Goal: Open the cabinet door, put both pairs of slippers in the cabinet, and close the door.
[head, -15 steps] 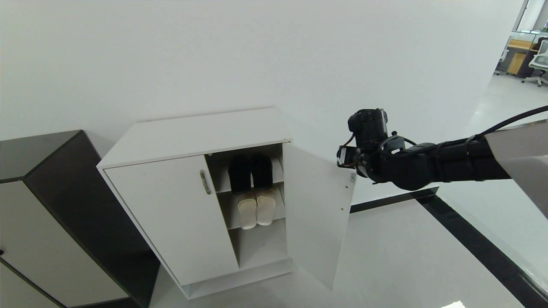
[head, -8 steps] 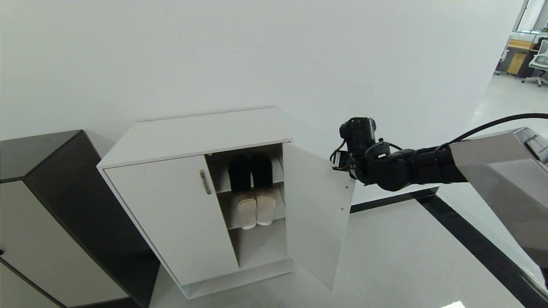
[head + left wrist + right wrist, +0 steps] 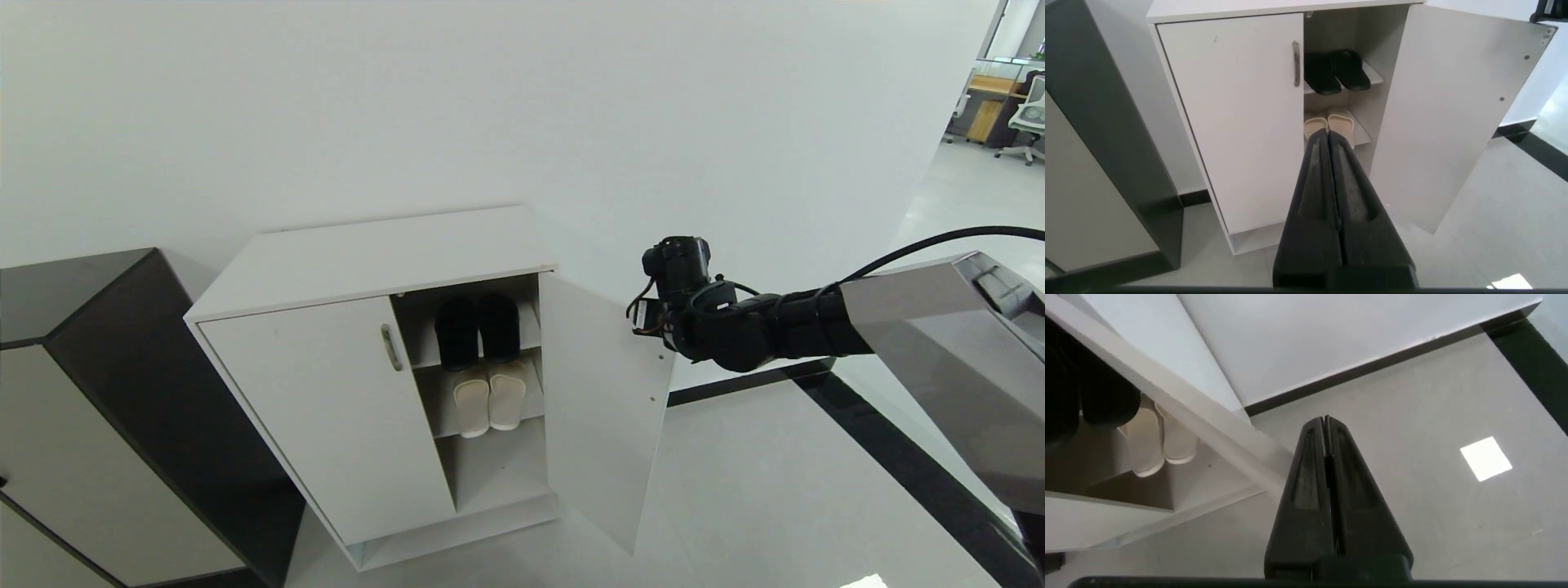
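The white cabinet stands against the wall with its right door swung open and its left door closed. Black slippers lie on the upper shelf, cream slippers on the shelf below. My right gripper is at the open door's outer top corner, on the side away from the shelves. In the right wrist view it is shut and empty, just beyond the door's edge. My left gripper is shut and empty, held back in front of the open compartment, with both pairs beyond it.
A dark cabinet stands close on the left of the white one. A black floor stripe runs along the wall and off to the right. Open floor lies in front of and to the right of the door.
My right arm has moved left and down, from beside the door to its outer top corner. The door, the slippers and the camera have stayed put.
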Robot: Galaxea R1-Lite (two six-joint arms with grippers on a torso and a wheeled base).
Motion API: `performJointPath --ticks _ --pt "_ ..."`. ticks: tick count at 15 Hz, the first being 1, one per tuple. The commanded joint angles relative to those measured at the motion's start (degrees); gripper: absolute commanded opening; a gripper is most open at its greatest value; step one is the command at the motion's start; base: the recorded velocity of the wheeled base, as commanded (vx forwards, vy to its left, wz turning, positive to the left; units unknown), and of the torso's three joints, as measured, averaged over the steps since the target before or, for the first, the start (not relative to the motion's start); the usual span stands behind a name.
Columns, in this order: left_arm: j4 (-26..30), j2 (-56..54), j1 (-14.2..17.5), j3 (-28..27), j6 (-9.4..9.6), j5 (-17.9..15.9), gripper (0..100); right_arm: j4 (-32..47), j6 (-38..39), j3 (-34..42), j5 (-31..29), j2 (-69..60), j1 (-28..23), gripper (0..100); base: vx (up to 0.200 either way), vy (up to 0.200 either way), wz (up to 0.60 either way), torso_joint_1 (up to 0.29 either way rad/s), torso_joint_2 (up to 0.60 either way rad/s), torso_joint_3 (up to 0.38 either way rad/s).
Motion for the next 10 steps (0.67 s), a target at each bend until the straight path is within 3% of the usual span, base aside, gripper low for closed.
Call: performJointPath --ticks 1,3,6,10 --pt "0.0 0.0 0.0 0.0 -0.04 0.0 0 -0.1 0.1 2.0 -0.2 -1.7 1.2 0 0.000 0.000 0.00 0.000 0.00 0.000" --pt "0.0 0.0 0.0 0.0 -0.04 0.0 0 -0.5 0.4 4.8 -0.4 -3.2 2.9 0 0.000 0.000 0.00 0.000 0.00 0.000" --pt "0.0 0.0 0.0 0.0 -0.04 0.0 0 -0.9 1.2 11.5 -0.6 -8.1 9.4 0 0.000 0.000 0.00 0.000 0.00 0.000" --pt "0.0 0.0 0.0 0.0 -0.04 0.0 0 -7.9 -2.3 19.7 -0.9 -12.4 14.0 0 0.000 0.000 0.00 0.000 0.00 0.000"
